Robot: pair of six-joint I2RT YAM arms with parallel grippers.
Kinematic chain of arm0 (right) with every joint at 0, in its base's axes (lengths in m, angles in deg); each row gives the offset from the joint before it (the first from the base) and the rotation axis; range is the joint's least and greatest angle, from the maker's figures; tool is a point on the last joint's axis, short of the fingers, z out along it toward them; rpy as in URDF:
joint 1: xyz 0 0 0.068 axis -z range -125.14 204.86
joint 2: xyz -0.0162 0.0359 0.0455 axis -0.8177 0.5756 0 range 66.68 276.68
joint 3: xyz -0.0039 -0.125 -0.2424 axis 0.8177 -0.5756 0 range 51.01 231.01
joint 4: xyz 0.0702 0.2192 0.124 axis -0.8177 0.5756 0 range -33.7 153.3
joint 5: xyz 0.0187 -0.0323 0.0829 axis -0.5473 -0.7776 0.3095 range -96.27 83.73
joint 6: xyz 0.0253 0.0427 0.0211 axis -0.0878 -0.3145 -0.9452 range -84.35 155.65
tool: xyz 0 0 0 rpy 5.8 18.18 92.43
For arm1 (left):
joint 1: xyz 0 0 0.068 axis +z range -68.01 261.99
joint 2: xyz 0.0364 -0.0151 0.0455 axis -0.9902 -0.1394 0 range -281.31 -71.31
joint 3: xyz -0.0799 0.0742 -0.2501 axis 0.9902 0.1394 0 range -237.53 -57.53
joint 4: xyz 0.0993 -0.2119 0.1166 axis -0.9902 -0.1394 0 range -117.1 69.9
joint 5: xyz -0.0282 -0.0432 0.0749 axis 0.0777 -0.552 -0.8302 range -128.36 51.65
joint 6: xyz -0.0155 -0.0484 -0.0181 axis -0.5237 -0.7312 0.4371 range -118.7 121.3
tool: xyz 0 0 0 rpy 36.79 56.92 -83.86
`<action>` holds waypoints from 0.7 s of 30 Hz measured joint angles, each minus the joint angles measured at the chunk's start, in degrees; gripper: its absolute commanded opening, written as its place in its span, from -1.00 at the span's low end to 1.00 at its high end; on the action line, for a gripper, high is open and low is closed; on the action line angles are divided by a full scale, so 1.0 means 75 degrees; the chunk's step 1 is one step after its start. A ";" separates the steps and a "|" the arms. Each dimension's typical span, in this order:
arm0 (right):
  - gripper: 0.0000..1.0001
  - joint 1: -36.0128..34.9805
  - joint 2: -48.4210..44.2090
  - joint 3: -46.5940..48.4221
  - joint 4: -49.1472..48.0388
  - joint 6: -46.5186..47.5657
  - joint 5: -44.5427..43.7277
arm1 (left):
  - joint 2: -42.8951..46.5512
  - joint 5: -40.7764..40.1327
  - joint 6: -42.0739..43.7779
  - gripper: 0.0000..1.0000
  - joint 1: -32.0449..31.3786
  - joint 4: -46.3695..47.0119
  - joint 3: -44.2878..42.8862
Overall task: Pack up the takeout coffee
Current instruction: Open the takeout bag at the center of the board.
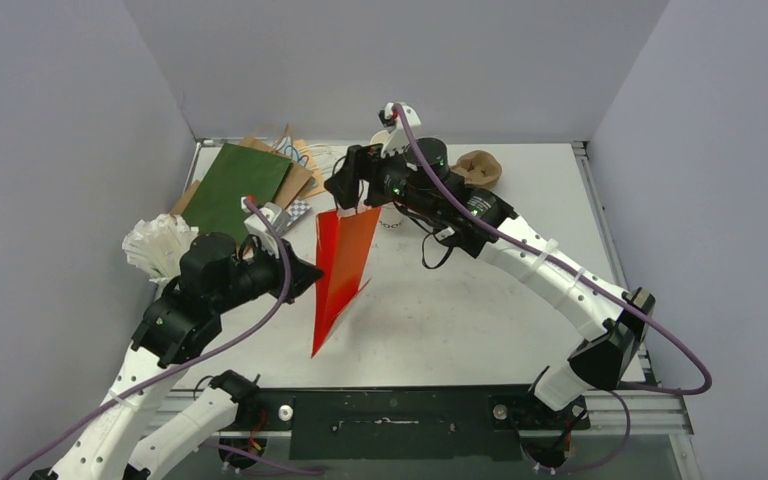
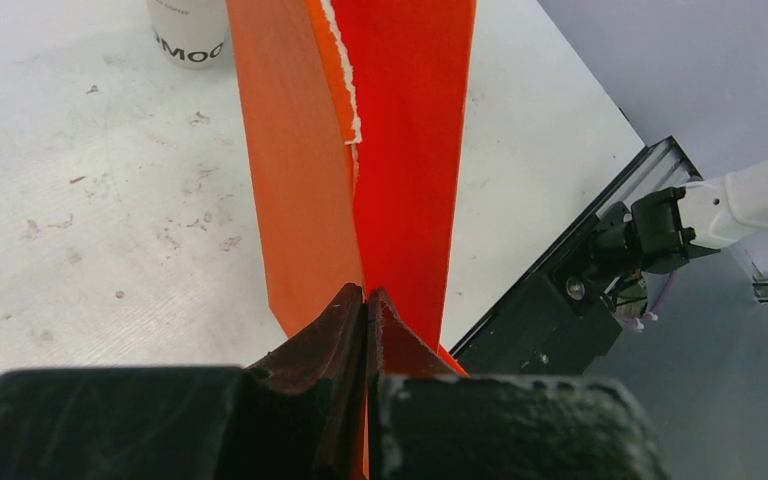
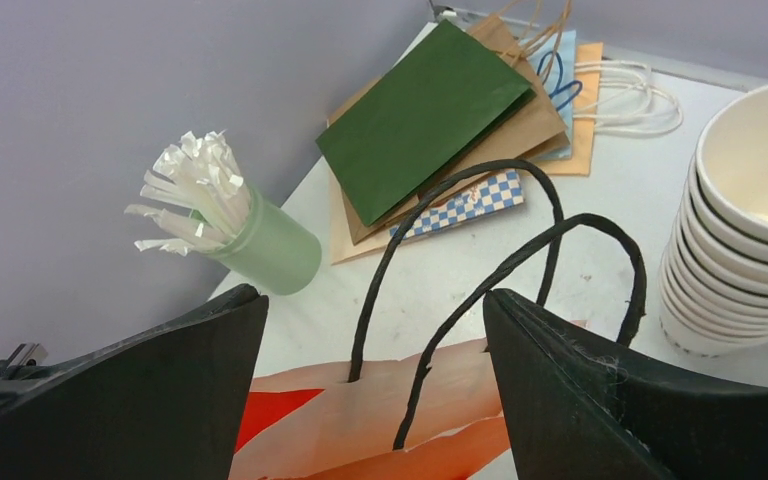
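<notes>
Top external — left gripper reaches rightward, pinching orange bag.

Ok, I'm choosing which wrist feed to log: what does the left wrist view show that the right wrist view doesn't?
Only left wrist: the left end effector shut on the orange bag, a tear in the paper, the right arm's base. Only right wrist: the open right end effector, the bag's black handles, the cup of straws, the flat paper bags. Both: the orange bag and a white cup, probably from the same stack.
</notes>
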 measured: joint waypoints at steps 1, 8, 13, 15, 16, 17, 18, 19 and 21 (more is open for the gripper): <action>0.62 0.0000 0.0000 0.0000 0.0070 -0.0102 -0.0009 | 0.0020 0.0041 0.0006 -1.00 0.0000 0.0003 0.0000; 0.46 -0.0006 0.0000 -0.0134 0.0163 -0.0822 0.0006 | 0.0099 0.0385 0.0058 -1.00 0.0000 0.0032 0.0000; 0.20 -0.0006 0.0038 -0.0242 0.0152 -0.1157 0.0102 | 0.0076 0.0618 0.0122 -1.00 0.0000 0.0070 0.0000; 0.08 -0.0006 0.0055 -0.0242 0.0114 -0.1265 0.0134 | 0.0079 0.0708 0.0134 -1.00 0.0000 0.0076 0.0003; 0.00 -0.0006 0.0064 -0.0245 0.0108 -0.1303 0.0140 | 0.0087 0.0743 0.0146 -1.00 0.0000 0.0093 0.0009; -0.12 -0.0006 0.0064 -0.0251 0.0105 -0.1332 0.0152 | 0.0096 0.0778 0.0152 -1.00 0.0000 0.0117 0.0012; -0.38 -0.0006 0.0064 -0.0256 0.0102 -0.1358 0.0163 | 0.0105 0.0816 0.0154 -1.00 0.0000 0.0137 0.0012; -0.60 -0.0006 0.0064 -0.0265 0.0102 -0.1387 0.0189 | 0.0111 0.0842 0.0160 -1.00 0.0000 0.0149 0.0015; -1.00 -0.0006 0.0067 -0.0274 0.0102 -0.1416 0.0224 | 0.0125 0.0886 0.0175 -0.97 0.0000 0.0189 0.0015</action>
